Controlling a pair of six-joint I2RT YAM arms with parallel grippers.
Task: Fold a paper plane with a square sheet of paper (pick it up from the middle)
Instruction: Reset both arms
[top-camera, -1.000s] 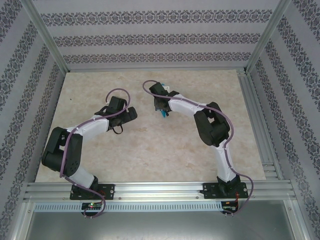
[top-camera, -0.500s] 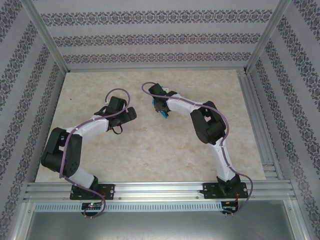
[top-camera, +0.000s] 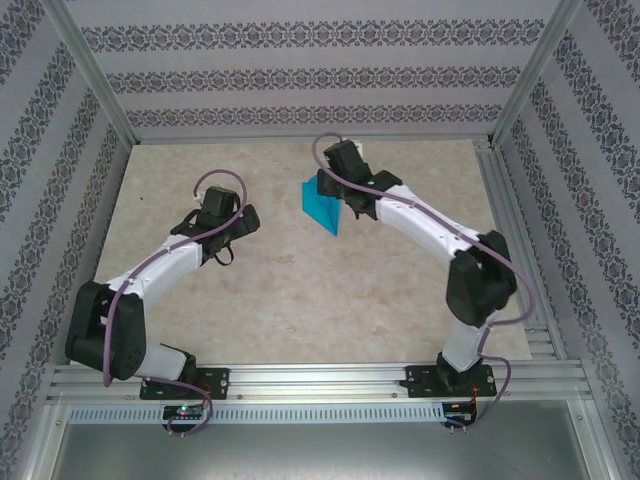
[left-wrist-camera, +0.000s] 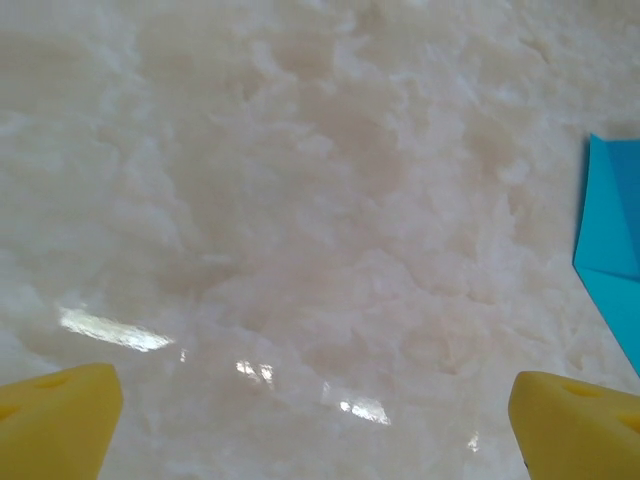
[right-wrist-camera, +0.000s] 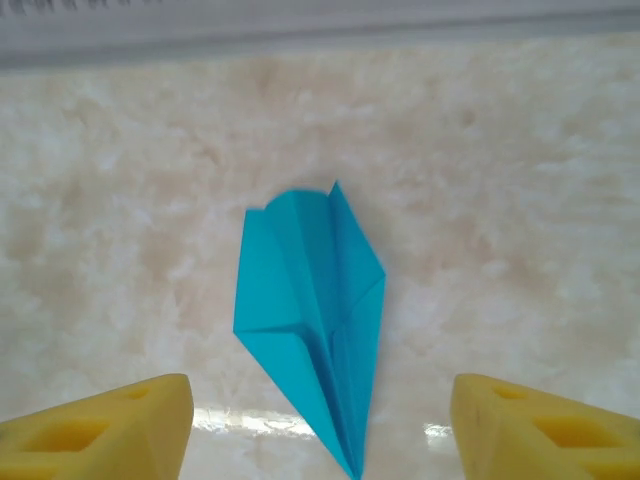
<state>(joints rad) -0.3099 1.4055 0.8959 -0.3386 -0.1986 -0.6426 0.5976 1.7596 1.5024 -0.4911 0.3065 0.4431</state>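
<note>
My right gripper (right-wrist-camera: 320, 400) has opened and let go; the paper plane (right-wrist-camera: 315, 310) now lies free on the table (right-wrist-camera: 520, 250).

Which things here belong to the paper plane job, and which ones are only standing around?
Job: plane, folded; right pincer, open above it; left pincer, open.
Only there: table; metal frame; patterned walls.

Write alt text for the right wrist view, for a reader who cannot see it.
A folded teal-blue paper plane lies on the pale marbled table, its sharp nose pointing toward the camera. The right gripper is open, its two yellow fingertips at the bottom corners, wide apart and clear of the paper.
</note>
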